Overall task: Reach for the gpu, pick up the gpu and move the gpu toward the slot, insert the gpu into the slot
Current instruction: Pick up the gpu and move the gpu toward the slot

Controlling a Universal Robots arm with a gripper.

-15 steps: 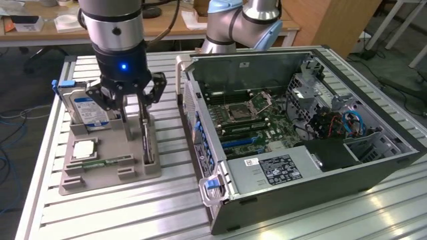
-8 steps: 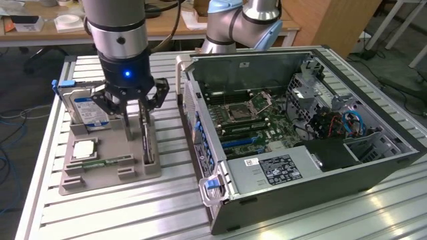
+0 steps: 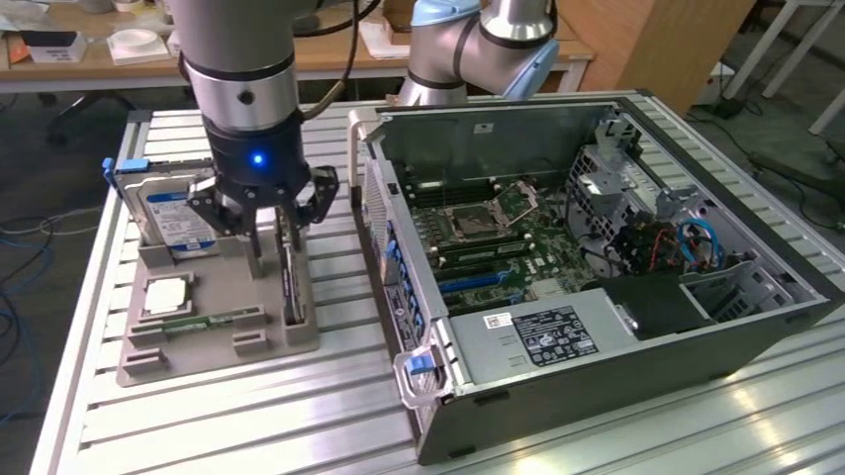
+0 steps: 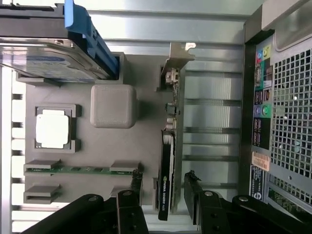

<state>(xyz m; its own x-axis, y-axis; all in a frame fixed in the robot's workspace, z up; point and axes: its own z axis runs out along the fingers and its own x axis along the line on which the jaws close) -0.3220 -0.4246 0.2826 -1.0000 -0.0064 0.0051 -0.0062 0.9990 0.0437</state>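
Slatted aluminium counter (image 3: pixel 198 426). Exterior view, left of frame: end effector (image 3: pixel 275 223) part open, astride gpu (image 3: pixel 292 287) standing on edge in grey holder (image 3: pixel 264 341); slot (image 3: pixel 473 283) on motherboard, centre. Wrist view: fingers (image 4: pixel 192 200) flank card; white lettering illegible.

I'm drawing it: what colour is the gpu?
Black, with a silver bracket; the gpu shows best in the wrist view.
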